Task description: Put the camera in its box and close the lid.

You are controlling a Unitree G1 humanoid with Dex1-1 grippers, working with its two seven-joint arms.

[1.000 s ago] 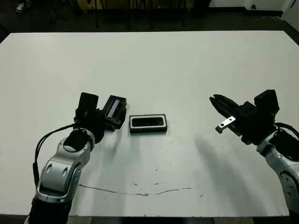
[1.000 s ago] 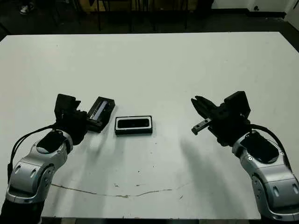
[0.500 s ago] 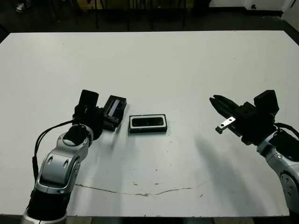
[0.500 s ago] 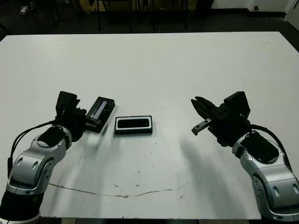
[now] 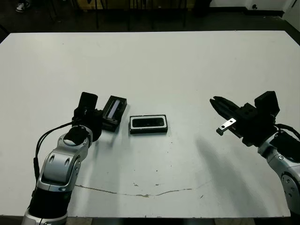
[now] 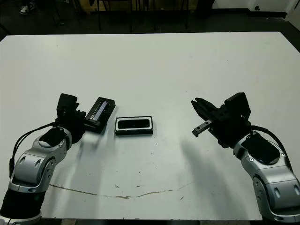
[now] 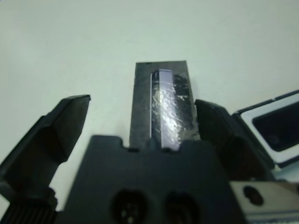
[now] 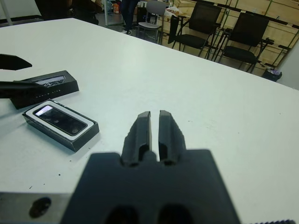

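Slightly back drew my left end effector (image 5: 107, 118), fingers apart astride the lid (image 5: 114, 109); camera (image 5: 149, 123) boxed, so clamping came next.

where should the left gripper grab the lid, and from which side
Across its two long edges, coming in from the near short end. The lid lies flat beside the box, and the left gripper already has its open fingers on either side of that end.
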